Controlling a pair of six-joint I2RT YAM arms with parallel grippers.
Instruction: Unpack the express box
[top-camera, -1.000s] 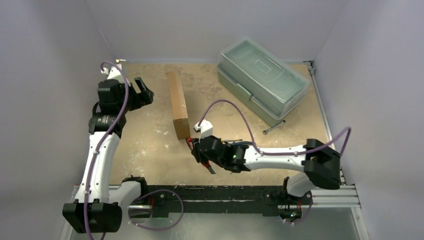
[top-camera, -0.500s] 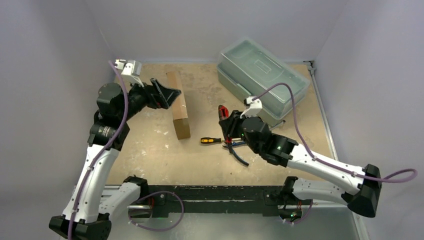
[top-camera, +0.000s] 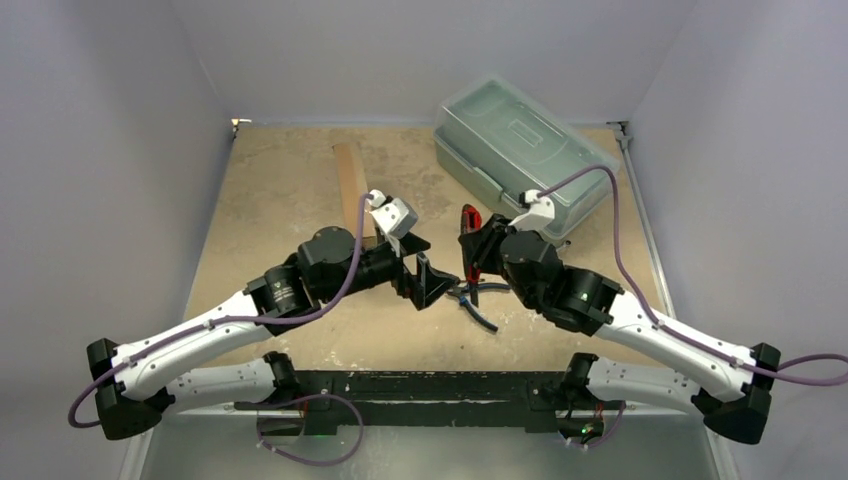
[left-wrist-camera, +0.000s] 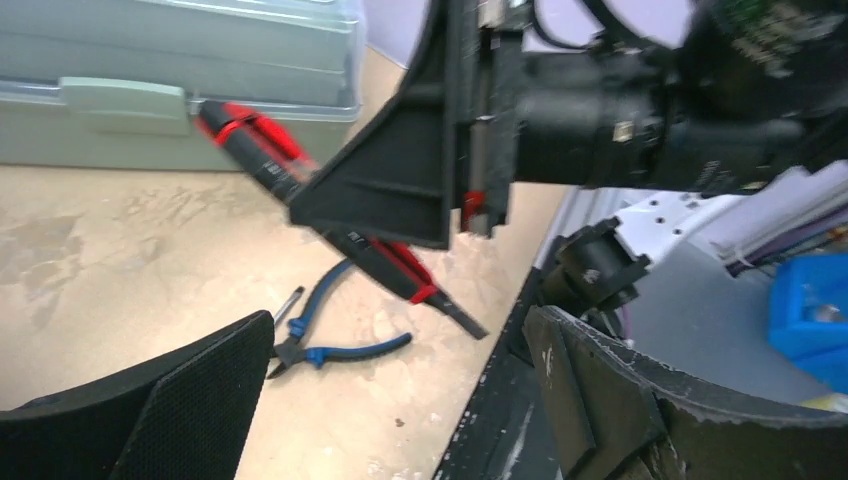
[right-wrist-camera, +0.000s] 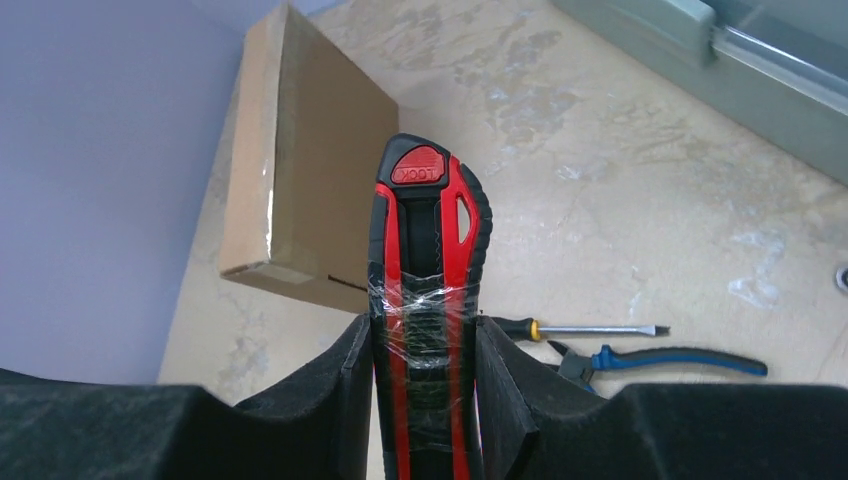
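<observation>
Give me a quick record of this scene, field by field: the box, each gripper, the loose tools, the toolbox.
express box: stands on a narrow edge on the table, looks closed
right gripper: shut on the red and black utility knife
left gripper: open, empty, facing the knife
loose tools: screwdriver and blue-handled pliers, lying side by side on the table
toolbox: lid shut, far right of the table

Robot lab test cell. Left arm (top-camera: 190, 340) and right arm (top-camera: 670, 340) bolted to a black rail (top-camera: 450, 385) at the edge of a scuffed bench (top-camera: 270, 200), blank panel walls (top-camera: 110, 120) on three sides. Hand tools about: pliers (right-wrist-camera: 680, 360), screwdriver (right-wrist-camera: 590, 329), utility knife (right-wrist-camera: 425, 260), plastic toolbox (top-camera: 525, 150).
</observation>
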